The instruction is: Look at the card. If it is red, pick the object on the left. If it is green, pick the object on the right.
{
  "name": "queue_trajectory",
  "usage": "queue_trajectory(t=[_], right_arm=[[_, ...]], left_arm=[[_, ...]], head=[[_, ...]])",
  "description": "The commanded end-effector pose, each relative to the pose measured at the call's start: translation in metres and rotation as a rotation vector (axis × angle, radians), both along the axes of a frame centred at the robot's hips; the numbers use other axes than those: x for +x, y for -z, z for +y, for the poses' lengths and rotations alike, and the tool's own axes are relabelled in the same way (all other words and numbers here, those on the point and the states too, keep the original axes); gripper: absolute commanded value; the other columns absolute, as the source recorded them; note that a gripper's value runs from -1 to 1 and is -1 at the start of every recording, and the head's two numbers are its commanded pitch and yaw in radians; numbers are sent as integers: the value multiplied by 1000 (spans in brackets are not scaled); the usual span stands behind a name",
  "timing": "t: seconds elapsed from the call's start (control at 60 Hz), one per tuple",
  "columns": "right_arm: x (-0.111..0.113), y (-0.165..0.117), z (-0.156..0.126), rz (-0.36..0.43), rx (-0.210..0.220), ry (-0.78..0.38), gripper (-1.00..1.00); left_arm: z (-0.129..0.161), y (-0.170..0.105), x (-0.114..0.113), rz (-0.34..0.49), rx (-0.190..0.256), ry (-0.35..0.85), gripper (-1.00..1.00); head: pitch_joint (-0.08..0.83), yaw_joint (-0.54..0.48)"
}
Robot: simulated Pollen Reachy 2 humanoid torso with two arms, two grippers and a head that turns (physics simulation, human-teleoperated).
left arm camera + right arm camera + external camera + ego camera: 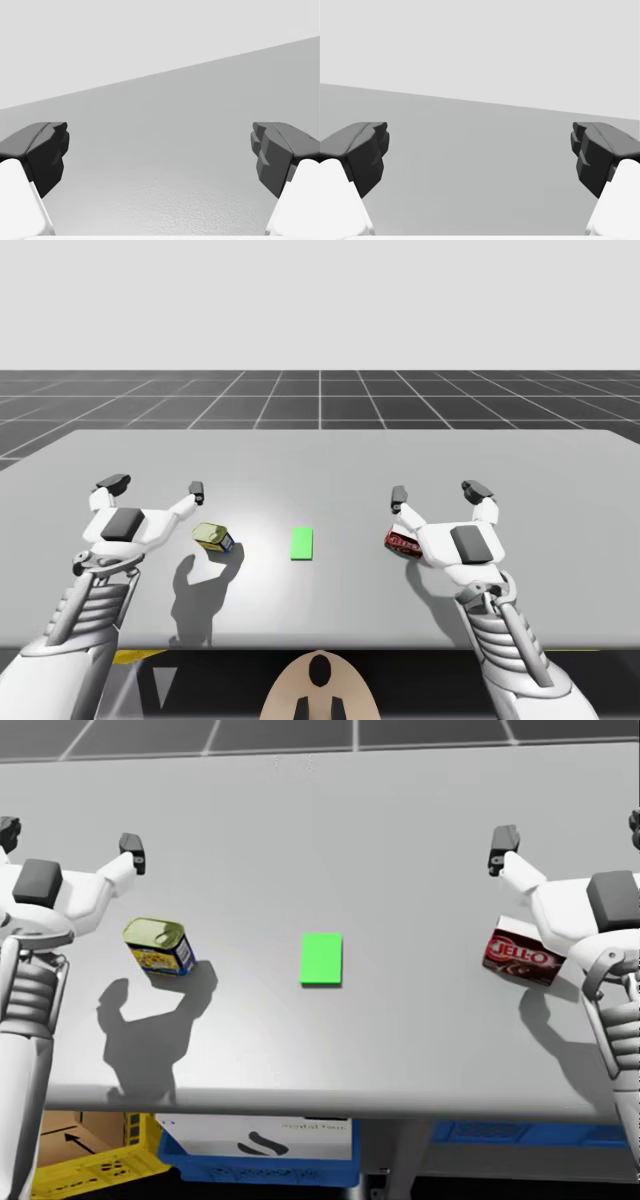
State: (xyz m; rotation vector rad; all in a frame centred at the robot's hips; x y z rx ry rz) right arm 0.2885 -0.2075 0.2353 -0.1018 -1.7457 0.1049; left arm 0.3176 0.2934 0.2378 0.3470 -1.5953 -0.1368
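Left of the green card (301,543) sits the yellow can (213,537), right of it the red box (402,541); my left gripper (155,487) and right gripper (437,493) gape empty.

White arms (22,1100), ribbed forearms (88,608), black-tipped jaws
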Motion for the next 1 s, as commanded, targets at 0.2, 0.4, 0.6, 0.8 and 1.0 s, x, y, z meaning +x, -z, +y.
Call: queue_trajectory(t=[0.2, 0.4, 0.6, 0.8, 1.0], right_arm=[[-1, 0, 4, 4, 20, -4, -1000], [-1, 0, 4, 5, 18, -4, -1000], [0, -1, 5, 8, 18, -7, -1000], [-1, -2, 7, 7, 20, -9, -1000], [-21, -14, 13, 41, 80, 33, -1000]], left_arm=[[-1, -1, -1, 0, 0, 1, -1000], [-1, -1, -1, -1, -2, 1, -1000], [-1, -3, -1, -13, -10, 3, -1000], [-1, -2, -1, -16, -13, 4, -1000], [0, -2, -1, -20, -22, 0, -1000]], head=[[709, 32], [702, -117], [710, -292], [710, -331], [692, -330]])
